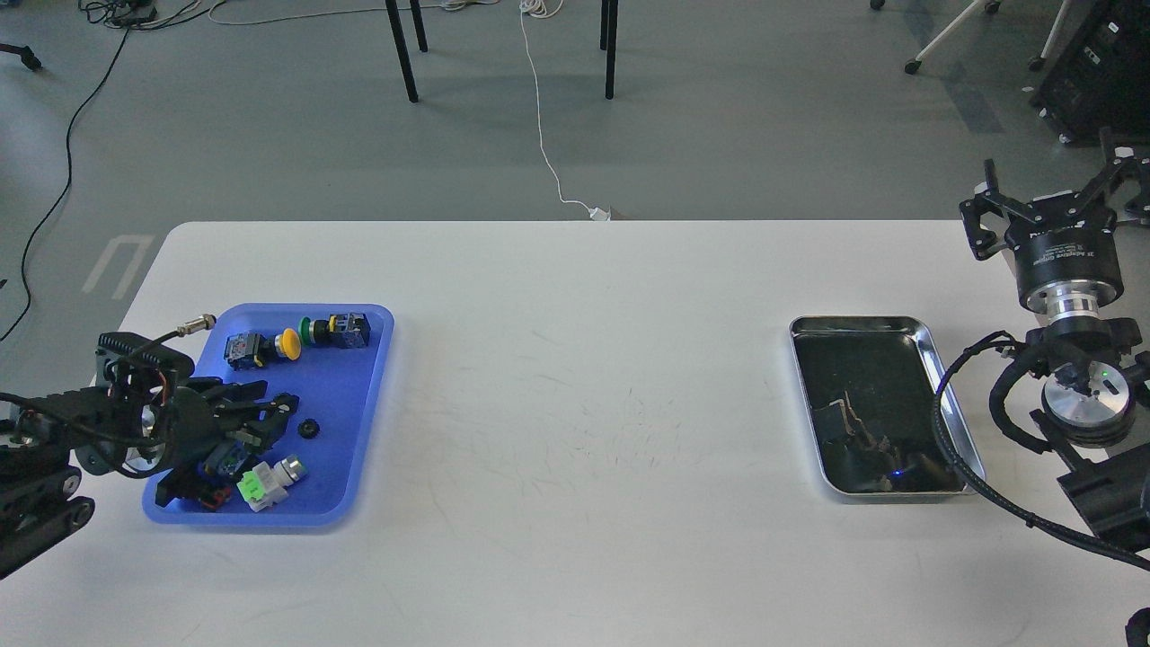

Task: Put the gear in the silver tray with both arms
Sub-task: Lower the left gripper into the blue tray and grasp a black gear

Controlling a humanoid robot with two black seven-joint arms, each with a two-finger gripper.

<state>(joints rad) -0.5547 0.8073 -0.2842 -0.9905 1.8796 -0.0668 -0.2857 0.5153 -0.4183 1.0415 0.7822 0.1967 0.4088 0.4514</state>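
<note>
You have one silver tray at 3 o'clock on the counter and one blue tray at 9 o'clock holding four switches and one small black gear. Left pincer hovers spread just beside the gear; right pincer is spread wide.

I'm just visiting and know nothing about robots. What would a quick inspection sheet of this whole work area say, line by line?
Surface: white table, faintly scuffed in the middle.
Job's things: silver tray at right, no parts seen in it, only reflections; small black gear lies in the blue tray.
Clutter: push-button switches in the blue tray, one yellow-capped, one green, one with a lime tag.
Grippers: left gripper low over the blue tray, fingers apart, holding nothing visible; right gripper open, raised beyond the silver tray.
Cables: black cable crosses the silver tray's right rim; white cord on the floor.
Surroundings: grey floor, black chair legs.
</note>
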